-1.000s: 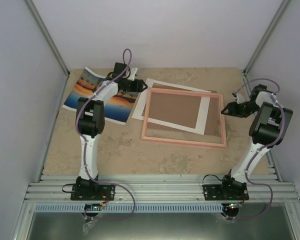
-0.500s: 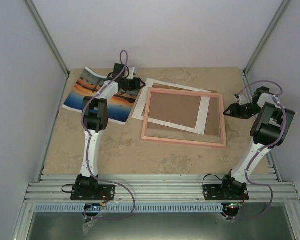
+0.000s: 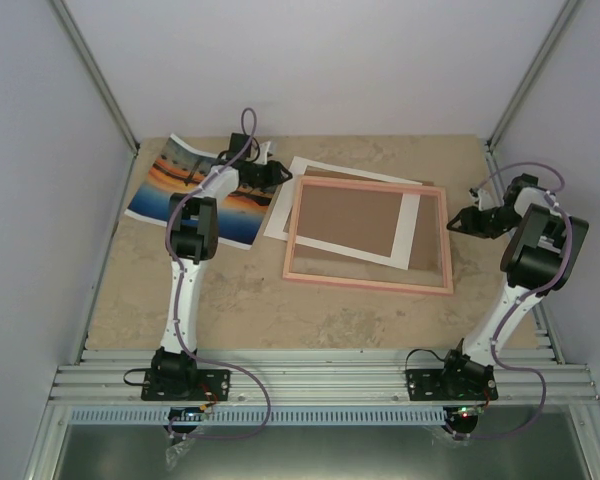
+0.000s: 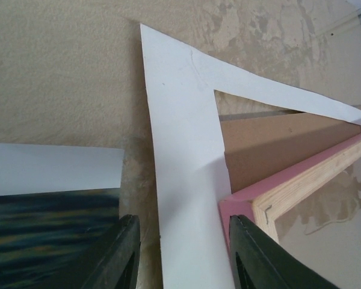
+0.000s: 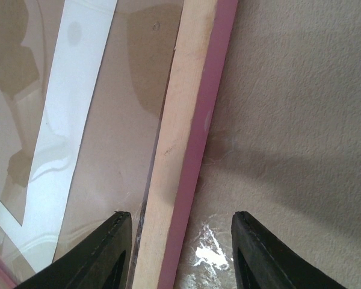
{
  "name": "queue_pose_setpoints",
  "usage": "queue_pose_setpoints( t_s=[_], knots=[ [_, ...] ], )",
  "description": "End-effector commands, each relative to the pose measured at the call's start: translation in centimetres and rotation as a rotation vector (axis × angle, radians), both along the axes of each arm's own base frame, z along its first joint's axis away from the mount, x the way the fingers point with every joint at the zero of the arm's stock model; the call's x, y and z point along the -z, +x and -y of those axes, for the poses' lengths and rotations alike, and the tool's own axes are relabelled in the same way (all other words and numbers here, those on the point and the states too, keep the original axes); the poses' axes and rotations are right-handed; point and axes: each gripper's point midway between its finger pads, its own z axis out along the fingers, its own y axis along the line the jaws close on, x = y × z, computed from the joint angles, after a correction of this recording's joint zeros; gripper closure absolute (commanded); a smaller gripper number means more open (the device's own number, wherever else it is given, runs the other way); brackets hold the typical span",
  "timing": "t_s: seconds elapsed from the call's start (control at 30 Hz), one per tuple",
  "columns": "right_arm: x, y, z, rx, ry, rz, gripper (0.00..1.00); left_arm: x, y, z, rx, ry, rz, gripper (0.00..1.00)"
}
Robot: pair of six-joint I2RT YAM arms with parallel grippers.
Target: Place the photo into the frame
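Two arms reach over the far half of the tabletop (image 3: 280,310), and neither holds anything. The left gripper (image 3: 278,172) hangs near the far edge, left of centre, with its jaws spread and nothing between them. In its wrist view the fingers (image 4: 117,259) stand on either side of the left strip of a white border (image 4: 180,150), and whether they touch it cannot be told.

The photo (image 3: 160,185) lies picture side up in the far-left corner of the tabletop, set at a slant, with the left arm crossing over its right part. Its right edge is just beside the white border, with a narrow band of bare tabletop between them. It is outside the frame (image 3: 370,283).

The frame lies flat between the centre and the right edge, closer to the far edge than the near one. A brown board (image 3: 345,220) with the white border around it lies under the frame, skewed. Its far-left corner and left strip stick out past the frame's far-left corner.

The right gripper (image 3: 452,222) sits near the right edge, just beside the frame's right rail. Its jaws are also released. In the wrist view its fingers (image 5: 102,259) straddle that rail, one over the inside of the frame and one over bare tabletop, gripping nothing
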Motion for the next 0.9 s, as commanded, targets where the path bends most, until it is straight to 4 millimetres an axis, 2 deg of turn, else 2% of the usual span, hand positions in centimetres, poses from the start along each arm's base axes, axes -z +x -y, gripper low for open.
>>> queue_pose_setpoints(
  t_s=[0.0,0.17,0.37,0.63,0.87],
  knots=[
    [1.8,-0.1,-0.2,0.022,0.044,-0.03,0.56,1.4,-0.9,1.0,0.026,-0.048,-0.055,0.62],
    [2.5,0.0,-0.6,0.024,0.061,-0.043,0.58,1.6,-1.3,1.3,0.031,-0.079,-0.08,0.67],
    [2.9,0.1,-1.0,0.024,0.07,-0.05,0.62,1.3,-1.4,1.5,0.034,-0.105,-0.075,0.79],
    [3.0,0.3,-1.2,0.02,0.041,-0.045,0.65,-0.5,-1.3,1.5,0.03,-0.109,-0.026,0.98],
    [2.6,0.9,-1.4,0.001,-0.01,-0.022,0.66,-1.4,-1.3,1.3,0.023,-0.1,-0.006,1.0]
  ],
)
